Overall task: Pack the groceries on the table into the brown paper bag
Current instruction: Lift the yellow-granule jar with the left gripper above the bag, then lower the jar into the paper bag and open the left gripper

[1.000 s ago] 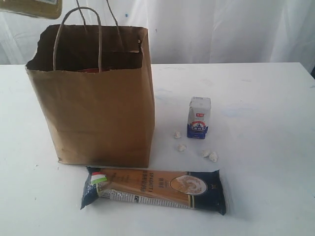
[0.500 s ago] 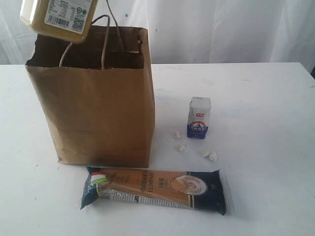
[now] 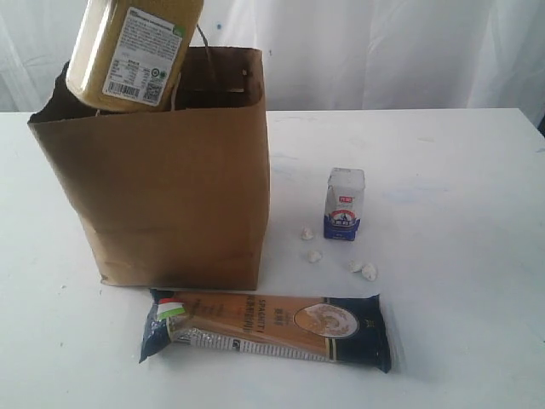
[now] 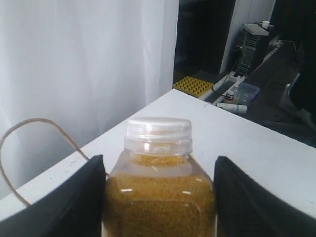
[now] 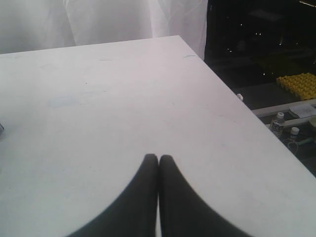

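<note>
Closest in, my left fingers (image 4: 69,197) sit one on each side of the yellow-powder jar (image 4: 158,197), holding it below its clear cap (image 4: 158,131); only my wrist view shows that grip. My right fingers (image 5: 145,197) are pressed together over bare worktop (image 5: 98,98), seen only from that wrist. The exterior view gives the rest: the spaghetti pack (image 3: 272,328) lying nearest, then the small white lumps (image 3: 369,271), the white-blue carton (image 3: 344,204) standing, and the brown paper bag (image 3: 170,204) upright, with the jar tilted, label outward, at its open top.
</note>
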Available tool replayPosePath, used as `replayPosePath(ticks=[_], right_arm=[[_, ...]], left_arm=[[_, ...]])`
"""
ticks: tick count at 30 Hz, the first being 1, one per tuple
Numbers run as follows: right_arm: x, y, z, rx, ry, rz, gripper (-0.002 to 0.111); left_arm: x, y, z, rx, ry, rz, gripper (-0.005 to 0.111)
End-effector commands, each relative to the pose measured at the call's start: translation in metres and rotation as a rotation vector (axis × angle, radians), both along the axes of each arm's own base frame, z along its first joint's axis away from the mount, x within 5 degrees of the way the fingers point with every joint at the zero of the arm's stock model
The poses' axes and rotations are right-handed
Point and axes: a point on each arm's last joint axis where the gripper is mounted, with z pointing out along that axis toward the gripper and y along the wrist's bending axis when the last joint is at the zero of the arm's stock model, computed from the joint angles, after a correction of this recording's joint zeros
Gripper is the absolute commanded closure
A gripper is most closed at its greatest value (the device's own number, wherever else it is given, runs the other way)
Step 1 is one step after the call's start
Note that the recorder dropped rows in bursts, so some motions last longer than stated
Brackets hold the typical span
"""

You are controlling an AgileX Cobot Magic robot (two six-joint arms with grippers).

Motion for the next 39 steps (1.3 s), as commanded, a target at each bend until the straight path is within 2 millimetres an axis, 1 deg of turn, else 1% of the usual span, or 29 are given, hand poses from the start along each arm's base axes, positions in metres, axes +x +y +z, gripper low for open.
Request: replayPosePath(ticks=[1,3,5,7,8,10,11,13,16,20,22,24,28,34,39], right_arm=[[0.000,0.000,0.001,-0.002,-0.009,-0.005,0.108],[0.000,0.000,0.001,-0.002,-0.009,-0.005,0.108],[0.000,0.000,0.001,-0.002,-0.009,-0.005,0.108],[0.000,0.000,0.001,-0.002,-0.009,-0.005,0.108],[0.000,0.000,0.001,-0.002,-0.009,-0.005,0.108],[0.000,0.000,0.001,-0.002,-0.009,-0.005,0.108],[0.000,0.000,0.001,-0.002,-0.009,-0.005,0.108],[0.000,0.000,0.001,-0.002,-0.009,-0.005,0.108],[0.000,0.000,0.001,-0.002,-0.009,-0.005,0.108],[0.000,0.000,0.001,-0.002,-0.009,-0.005,0.108],[0.000,0.000,0.001,-0.002,-0.009,-0.005,0.108],[0.000,0.000,0.001,-0.002,-0.009,-0.005,0.108],[0.000,0.000,0.001,-0.002,-0.009,-0.005,0.108],[0.000,0.000,0.001,-0.002,-0.009,-0.005,0.108],[0.000,0.000,0.001,-0.002,-0.009,-0.005,0.108]], left_arm=[[-0.001,0.005,0.024,-0.057,-0.113,0.102,0.107],[-0.001,0.011,0.038,-0.057,-0.180,0.178,0.107],[-0.005,0.015,0.054,-0.075,-0.237,0.224,0.107],[-0.013,0.016,0.068,-0.098,-0.264,0.220,0.107],[-0.020,0.015,0.077,-0.121,-0.272,0.203,0.107],[-0.033,0.013,0.086,-0.143,-0.271,0.141,0.107],[-0.040,0.011,0.091,-0.139,-0.280,0.098,0.107],[-0.049,0.008,0.094,-0.124,-0.292,0.047,0.107],[-0.048,0.008,0.091,-0.072,-0.298,0.050,0.107],[-0.032,0.010,0.072,0.108,-0.294,0.083,0.107],[-0.024,0.010,0.065,0.154,-0.284,0.090,0.107],[-0.018,0.010,0.060,0.162,-0.267,0.089,0.107],[-0.010,0.008,0.052,0.169,-0.236,0.068,0.107],[-0.006,0.001,0.036,0.194,-0.158,-0.043,0.107],[0.009,0.002,0.017,0.192,-0.109,0.004,0.107]])
